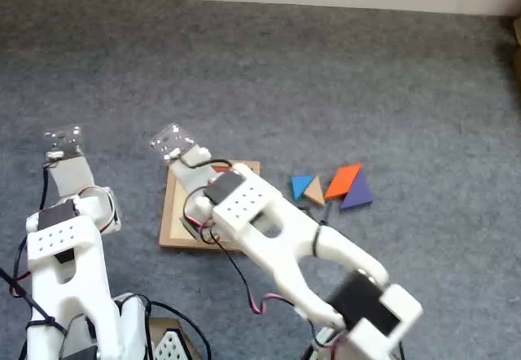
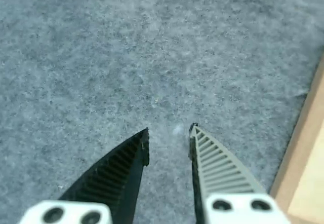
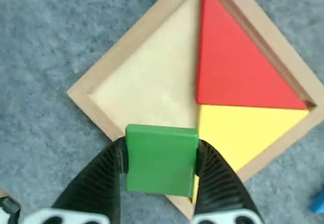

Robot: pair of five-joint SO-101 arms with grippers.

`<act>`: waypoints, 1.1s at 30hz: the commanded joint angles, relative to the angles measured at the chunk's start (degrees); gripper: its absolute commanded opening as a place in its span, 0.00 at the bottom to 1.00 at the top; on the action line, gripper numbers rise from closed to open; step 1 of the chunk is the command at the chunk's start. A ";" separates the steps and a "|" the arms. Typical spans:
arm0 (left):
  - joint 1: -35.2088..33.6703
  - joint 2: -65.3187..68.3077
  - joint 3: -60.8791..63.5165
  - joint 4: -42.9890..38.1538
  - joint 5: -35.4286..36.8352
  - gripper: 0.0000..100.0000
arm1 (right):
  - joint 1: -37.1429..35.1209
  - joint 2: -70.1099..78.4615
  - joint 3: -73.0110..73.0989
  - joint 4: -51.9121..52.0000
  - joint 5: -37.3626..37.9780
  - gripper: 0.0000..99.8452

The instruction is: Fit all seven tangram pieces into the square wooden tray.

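Note:
The square wooden tray (image 3: 152,77) lies on the grey carpet with a red triangle (image 3: 233,67) and a yellow triangle (image 3: 243,130) in it. My right gripper (image 3: 161,158) is shut on a green square (image 3: 161,155), held over the tray's rim next to the yellow triangle. In the high view the right arm covers most of the tray (image 1: 169,217), with the right gripper (image 1: 174,143) over its near part. My left gripper (image 2: 168,133) hangs open over bare carpet, left of the tray's edge (image 2: 304,148). From above, the left gripper (image 1: 63,142) is empty.
Right of the tray lie a blue triangle (image 1: 301,185), a tan triangle (image 1: 315,192), an orange parallelogram (image 1: 343,181) and a purple triangle (image 1: 357,194). Open carpet stretches behind and to the far right.

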 commanded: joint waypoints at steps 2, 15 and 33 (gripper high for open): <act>-1.10 -1.71 -1.71 -0.70 0.88 0.14 | -0.66 2.68 -6.73 0.40 1.14 0.01; -0.84 -1.71 -1.36 -2.73 1.05 0.14 | -0.48 8.57 -7.52 -2.59 3.34 0.08; -0.84 -1.71 -1.36 -2.73 1.05 0.14 | -0.40 4.18 -9.80 -0.84 3.08 0.20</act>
